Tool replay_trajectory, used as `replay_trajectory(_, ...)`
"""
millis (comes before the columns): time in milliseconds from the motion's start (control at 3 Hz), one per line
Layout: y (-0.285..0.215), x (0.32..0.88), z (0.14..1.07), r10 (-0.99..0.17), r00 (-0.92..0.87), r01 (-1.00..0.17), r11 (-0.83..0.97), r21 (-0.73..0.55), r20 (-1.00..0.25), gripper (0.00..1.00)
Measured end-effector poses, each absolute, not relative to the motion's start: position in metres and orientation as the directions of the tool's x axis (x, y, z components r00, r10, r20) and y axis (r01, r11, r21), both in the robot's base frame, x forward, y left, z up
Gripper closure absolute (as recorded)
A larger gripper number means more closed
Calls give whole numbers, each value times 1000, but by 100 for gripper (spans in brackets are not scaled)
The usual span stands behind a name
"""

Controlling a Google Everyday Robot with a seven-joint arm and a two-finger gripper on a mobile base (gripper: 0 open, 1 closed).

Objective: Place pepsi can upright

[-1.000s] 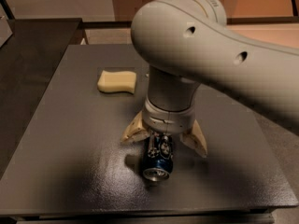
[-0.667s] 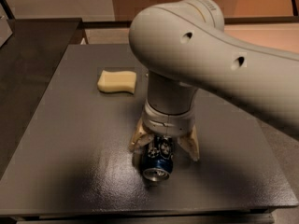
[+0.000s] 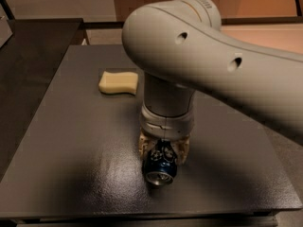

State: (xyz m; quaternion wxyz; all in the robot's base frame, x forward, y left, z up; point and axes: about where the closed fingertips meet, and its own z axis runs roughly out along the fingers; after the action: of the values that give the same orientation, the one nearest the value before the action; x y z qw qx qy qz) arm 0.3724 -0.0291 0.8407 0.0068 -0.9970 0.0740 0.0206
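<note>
The pepsi can (image 3: 160,165) lies on its side on the dark table (image 3: 71,145), near the front edge, its silver end facing the camera. My gripper (image 3: 163,149) comes straight down over it. Its two tan fingers (image 3: 144,145) are closing on the can's left and right sides. The big grey arm hides the back of the can.
A yellow sponge (image 3: 118,82) lies on the table at the back left. A second dark surface (image 3: 28,46) adjoins on the left. The table's front edge runs just below the can, its right edge to the right of the arm.
The fingers were spread wide on either side of the can; they are closing in on its sides. The can has stayed where it lay.
</note>
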Motion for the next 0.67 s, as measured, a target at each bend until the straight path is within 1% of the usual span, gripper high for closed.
replay_trajectory(333,-18,374,853,-212,975,-214,-976,-38,-65,92)
replay_trajectory(667,-5,380,868,-312,946,-319,-944,-79,-90,100)
